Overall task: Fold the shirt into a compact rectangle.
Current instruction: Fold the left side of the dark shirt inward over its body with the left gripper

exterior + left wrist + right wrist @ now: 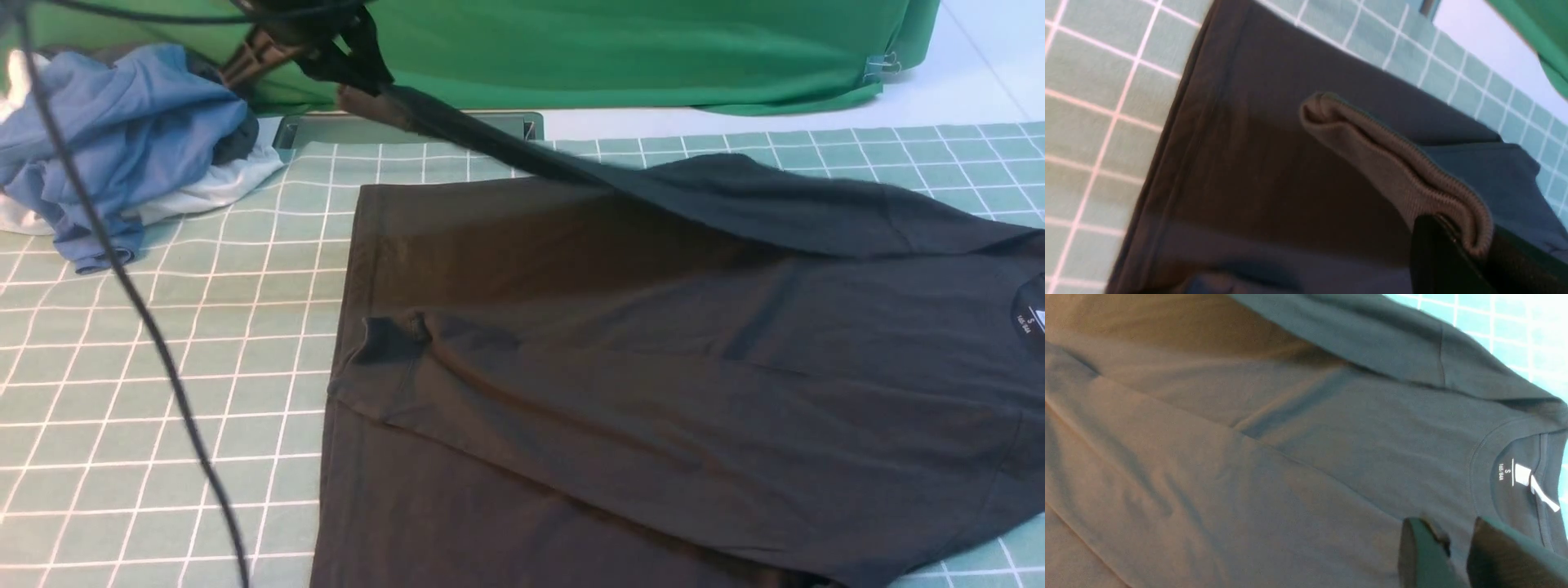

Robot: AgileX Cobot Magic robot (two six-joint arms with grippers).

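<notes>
The black shirt (653,367) lies spread on the green grid mat (163,367), collar and white neck label (1522,474) toward the right edge of the front view. My left gripper (363,86) is raised at the far left corner, shut on the shirt's sleeve end (1404,163). A taut strip of fabric runs from it down across the shirt's far edge. In the right wrist view my right gripper (1453,535) hangs over the shirt (1249,457) beside the collar. Its fingers stand apart, with flat fabric showing in the gap. The right arm is outside the front view.
A crumpled blue garment (122,139) lies on a white garment (220,188) at the far left. A black cable (122,278) hangs across the left side. Green cloth (612,49) lines the back behind a metal slot (326,131).
</notes>
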